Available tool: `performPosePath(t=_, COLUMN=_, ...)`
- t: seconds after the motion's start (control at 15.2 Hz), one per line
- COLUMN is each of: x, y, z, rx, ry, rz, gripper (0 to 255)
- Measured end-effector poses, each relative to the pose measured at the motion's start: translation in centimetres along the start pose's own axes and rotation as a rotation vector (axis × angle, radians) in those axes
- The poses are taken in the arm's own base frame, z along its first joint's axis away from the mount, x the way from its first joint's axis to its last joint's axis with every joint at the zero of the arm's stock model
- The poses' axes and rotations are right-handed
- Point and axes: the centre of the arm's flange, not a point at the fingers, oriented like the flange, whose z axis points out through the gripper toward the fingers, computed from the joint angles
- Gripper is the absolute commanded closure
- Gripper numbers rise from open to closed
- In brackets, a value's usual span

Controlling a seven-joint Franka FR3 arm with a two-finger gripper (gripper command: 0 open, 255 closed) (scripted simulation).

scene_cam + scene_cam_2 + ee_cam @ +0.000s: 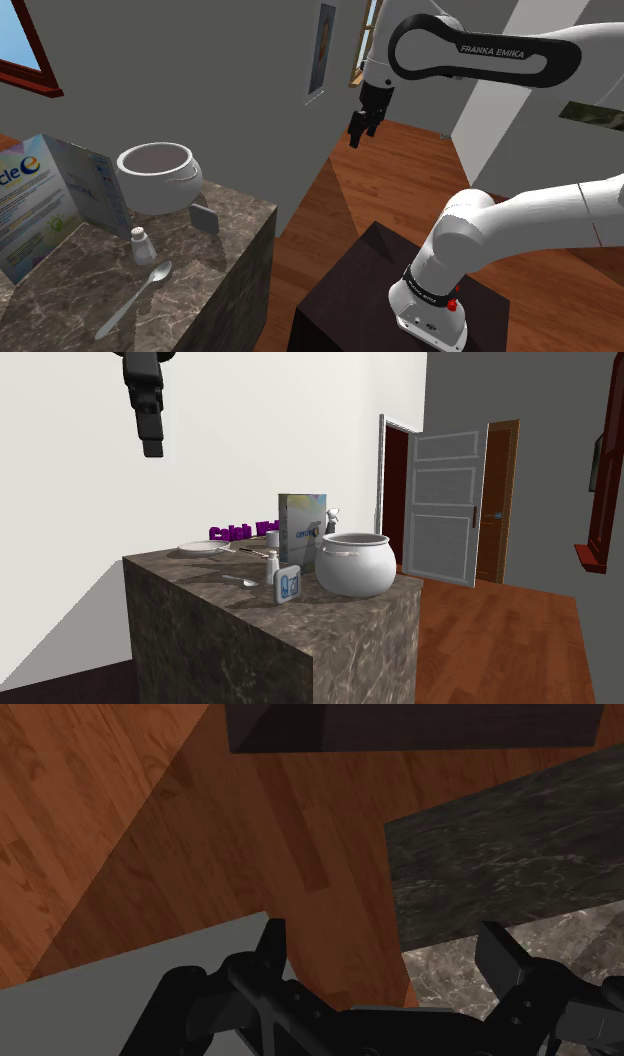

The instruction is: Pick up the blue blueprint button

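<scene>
A white pot (pixel 158 175) and salt shaker (pixel 141 244) crowd the blue blueprint button (pixel 204 218), which stands at the marble counter's (pixel 200 272) edge, well below and aside of the gripper (pixel 362 128). Its jaws hang spread and empty above the wood floor (pixel 150 824). A careless descent could tip the button off that edge or clip the pot.

White capitals reading "FRANKA EMIKA" run along the dark band of the arm (pixel 495 47). A box (pixel 35 200) on the counter shows "cle" (the word's start is cut off). Purple lettering (pixel 243 532) stays illegible.
</scene>
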Motion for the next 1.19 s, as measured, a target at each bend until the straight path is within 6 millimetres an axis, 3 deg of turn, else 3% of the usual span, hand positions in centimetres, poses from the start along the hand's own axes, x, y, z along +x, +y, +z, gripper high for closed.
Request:
performPosePath(t=0.13, x=0.3, y=-0.4, z=0.3, rx=0.001, ry=0.0, rz=-0.001, gripper=0)
performPosePath(t=0.33, x=2.3, y=-2.4, z=1.9, rx=0.004, ry=-0.001, rz=-0.006, gripper=0)
performPosePath(t=1.19, x=11.6, y=-13.7, z=10.5, rx=0.024, ry=-0.003, rz=-0.03, gripper=0)
